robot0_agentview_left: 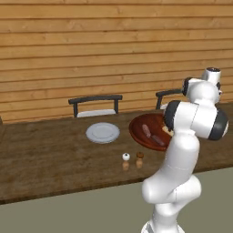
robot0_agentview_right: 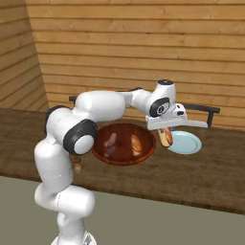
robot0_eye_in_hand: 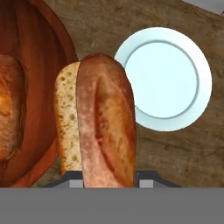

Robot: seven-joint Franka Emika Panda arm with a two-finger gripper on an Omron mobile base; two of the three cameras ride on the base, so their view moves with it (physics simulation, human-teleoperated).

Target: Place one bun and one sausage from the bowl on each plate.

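My gripper (robot0_agentview_right: 165, 133) is shut on a brown bun (robot0_agentview_right: 166, 138) and holds it above the table, between the wooden bowl (robot0_agentview_right: 103, 154) and a pale blue plate (robot0_agentview_right: 187, 143) to its right. In the hand view the bun (robot0_eye_in_hand: 105, 131) stands large in front, the bowl's rim (robot0_eye_in_hand: 65, 39) to its left, the plate (robot0_eye_in_hand: 166, 78) bare at upper right. Another bun (robot0_agentview_right: 136, 144) and two sausages (robot0_agentview_right: 111, 139) lie in the bowl. A second bare plate (robot0_agentview_left: 103, 132) lies left of the bowl (robot0_agentview_left: 136, 132), where two sausages (robot0_agentview_left: 146, 131) show.
A salt shaker (robot0_agentview_left: 126, 160) and a pepper shaker (robot0_agentview_left: 139, 159) stand near the table's front edge, before the bowl. Two dark chairs (robot0_agentview_left: 95, 103) are pushed in along the far side, against the wooden wall.
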